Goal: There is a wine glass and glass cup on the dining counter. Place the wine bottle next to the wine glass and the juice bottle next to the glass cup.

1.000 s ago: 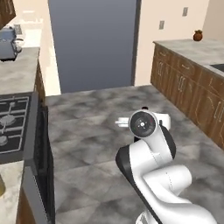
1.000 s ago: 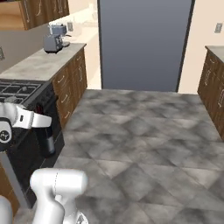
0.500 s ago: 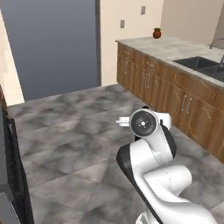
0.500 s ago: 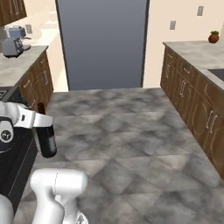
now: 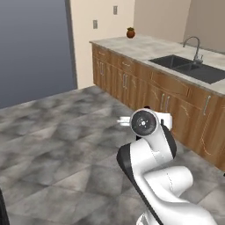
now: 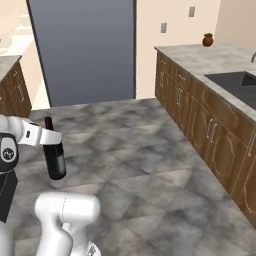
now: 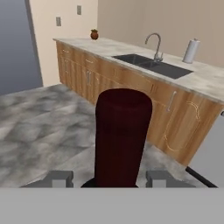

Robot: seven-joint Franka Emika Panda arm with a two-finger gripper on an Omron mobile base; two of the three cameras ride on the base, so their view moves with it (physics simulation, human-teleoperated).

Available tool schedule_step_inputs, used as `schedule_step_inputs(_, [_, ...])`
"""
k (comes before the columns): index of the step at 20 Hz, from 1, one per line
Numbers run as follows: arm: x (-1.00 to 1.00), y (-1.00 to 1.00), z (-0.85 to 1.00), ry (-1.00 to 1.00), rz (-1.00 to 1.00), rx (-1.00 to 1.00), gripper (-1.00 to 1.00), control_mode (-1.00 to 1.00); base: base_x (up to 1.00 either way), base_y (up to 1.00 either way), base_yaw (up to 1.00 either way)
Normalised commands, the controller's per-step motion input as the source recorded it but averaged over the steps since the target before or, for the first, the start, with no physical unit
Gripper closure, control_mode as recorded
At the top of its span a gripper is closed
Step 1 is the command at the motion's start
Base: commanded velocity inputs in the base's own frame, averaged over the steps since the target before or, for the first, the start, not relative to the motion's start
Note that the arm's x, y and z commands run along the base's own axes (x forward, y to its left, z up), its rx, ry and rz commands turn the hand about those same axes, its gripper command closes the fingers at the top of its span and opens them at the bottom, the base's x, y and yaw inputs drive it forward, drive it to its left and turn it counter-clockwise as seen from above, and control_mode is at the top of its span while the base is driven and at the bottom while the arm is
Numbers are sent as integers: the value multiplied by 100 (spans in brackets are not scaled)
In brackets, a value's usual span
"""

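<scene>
The wine bottle (image 6: 55,159), near-black with a dark-red neck, hangs upright above the floor at the left of the right base view. My gripper (image 6: 47,136) is shut on its neck from the side. In the hand view the dark-red neck of the wine bottle (image 7: 122,131) rises between the two fingertips (image 7: 59,177), and my gripper (image 7: 109,179) clamps it. My white arm (image 5: 147,127) stands at the middle of the left base view. The wine glass, glass cup, juice bottle and dining counter are out of view.
A stone-topped counter with a sink (image 5: 189,66) and wooden cabinets (image 6: 210,130) runs along the right. A small potted plant (image 7: 94,34) and a paper towel roll (image 7: 191,51) stand on it. A tall grey panel (image 6: 85,50) is ahead, with grey tiled floor (image 6: 140,155) between.
The whole picture has swung: the base has turned right, so the stove and the worktop with its appliance have left and the sink counter has come in. The bottle stays in the grip.
</scene>
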Motion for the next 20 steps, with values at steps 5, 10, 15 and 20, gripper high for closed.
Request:
schedule_step_inputs(5, [0,0,0,0,0,0,100,100,-2,-66,-3])
schedule_step_inputs(10, [0,0,0,0,0,0,100,100,0,-70,-11])
schedule_step_inputs(15, [0,0,0,0,0,0,100,100,-13,-74,-4])
schedule_step_inputs(20, [0,0,0,0,0,0,100,100,-37,-60,-10])
